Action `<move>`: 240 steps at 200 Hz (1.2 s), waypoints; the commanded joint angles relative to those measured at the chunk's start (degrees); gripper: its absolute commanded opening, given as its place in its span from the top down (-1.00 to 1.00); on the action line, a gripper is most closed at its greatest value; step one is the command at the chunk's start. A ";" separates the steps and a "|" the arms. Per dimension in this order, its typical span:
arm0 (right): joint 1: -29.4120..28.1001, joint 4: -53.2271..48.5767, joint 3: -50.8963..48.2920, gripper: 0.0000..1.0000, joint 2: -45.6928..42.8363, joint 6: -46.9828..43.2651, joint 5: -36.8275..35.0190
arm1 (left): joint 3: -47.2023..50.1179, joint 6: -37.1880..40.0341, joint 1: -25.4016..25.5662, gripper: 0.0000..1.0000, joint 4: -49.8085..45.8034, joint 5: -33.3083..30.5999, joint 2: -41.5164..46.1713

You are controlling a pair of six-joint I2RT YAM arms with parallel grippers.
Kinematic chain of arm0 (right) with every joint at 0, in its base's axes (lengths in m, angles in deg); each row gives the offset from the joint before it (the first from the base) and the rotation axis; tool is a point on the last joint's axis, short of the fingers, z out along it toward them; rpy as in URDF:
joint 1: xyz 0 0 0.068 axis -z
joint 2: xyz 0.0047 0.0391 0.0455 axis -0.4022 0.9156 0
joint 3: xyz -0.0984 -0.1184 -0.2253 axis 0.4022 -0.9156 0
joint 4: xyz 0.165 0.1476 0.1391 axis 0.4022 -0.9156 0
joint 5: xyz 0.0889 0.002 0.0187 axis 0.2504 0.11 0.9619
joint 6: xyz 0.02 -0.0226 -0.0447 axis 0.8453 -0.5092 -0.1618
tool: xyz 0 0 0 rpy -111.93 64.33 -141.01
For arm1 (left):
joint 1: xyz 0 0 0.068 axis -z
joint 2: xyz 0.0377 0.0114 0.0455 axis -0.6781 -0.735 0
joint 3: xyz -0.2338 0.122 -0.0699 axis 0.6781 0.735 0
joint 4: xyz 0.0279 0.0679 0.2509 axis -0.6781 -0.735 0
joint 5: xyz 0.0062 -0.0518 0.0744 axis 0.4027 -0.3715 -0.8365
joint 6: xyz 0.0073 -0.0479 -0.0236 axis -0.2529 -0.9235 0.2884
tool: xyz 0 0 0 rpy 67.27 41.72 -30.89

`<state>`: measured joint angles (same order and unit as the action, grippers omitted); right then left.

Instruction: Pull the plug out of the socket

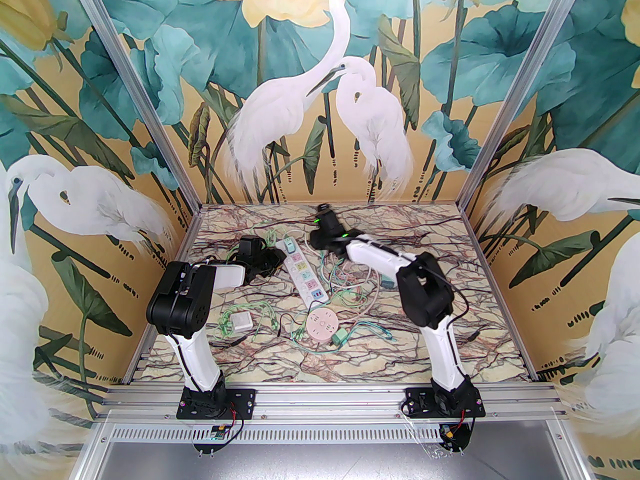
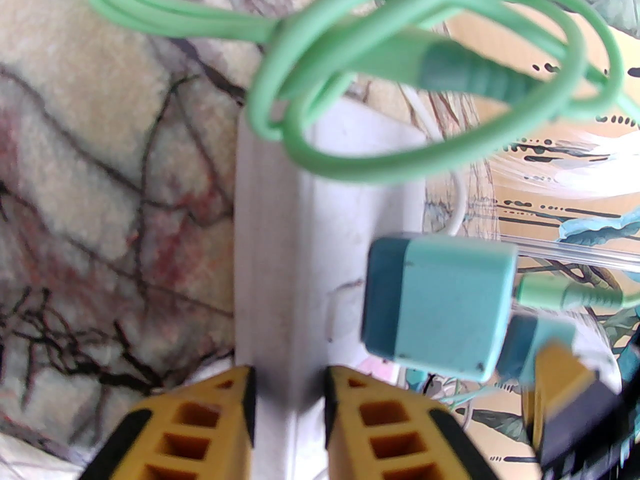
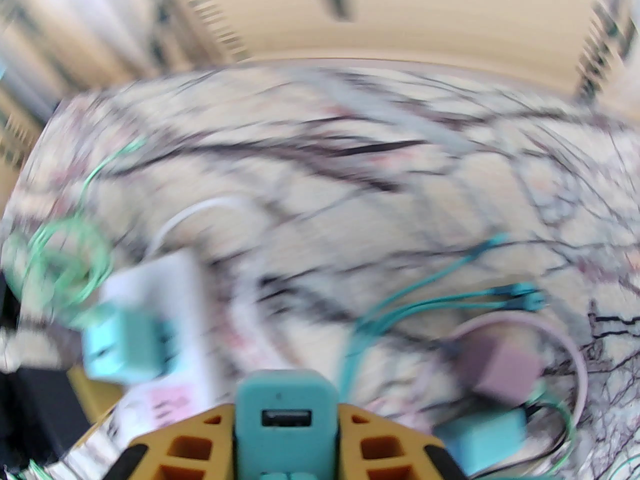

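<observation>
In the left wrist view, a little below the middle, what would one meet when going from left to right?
marble table → white strip → teal plug → green connector

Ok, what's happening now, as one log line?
left gripper: shut on power strip | right gripper: shut on teal plug | status: plug looks pulled free

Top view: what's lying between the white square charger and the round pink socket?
Loose green cables lie tangled on the table there, in the top view.
</observation>
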<state>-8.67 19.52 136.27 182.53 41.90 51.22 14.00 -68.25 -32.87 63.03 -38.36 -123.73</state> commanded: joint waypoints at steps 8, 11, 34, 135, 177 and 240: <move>3.65 2.61 -0.78 0.47 0.69 8.66 5.20 | 3.28 0.73 0.79 0.21 -0.45 0.19 1.16; 4.08 2.79 -0.81 0.48 0.80 9.25 5.64 | 3.40 0.81 0.73 0.17 -0.26 0.04 1.25; 5.82 4.36 -1.05 0.39 2.04 13.28 8.32 | 4.82 0.86 0.73 0.02 2.68 -0.10 2.57; 3.96 1.03 -4.66 -0.21 -3.19 11.25 7.00 | 12.33 -0.12 0.63 -0.39 12.72 -4.32 9.45; -0.51 -0.50 -5.90 -0.19 -5.98 8.44 5.55 | 12.78 -0.37 0.55 -0.64 12.83 -4.73 9.95; -6.06 -3.98 2.72 -0.02 0.09 -4.68 6.52 | 15.74 -1.45 -0.78 -0.99 11.25 -9.99 13.65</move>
<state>-14.55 17.44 135.27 179.34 44.07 56.80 27.71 -69.24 -32.98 75.82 -43.68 -112.76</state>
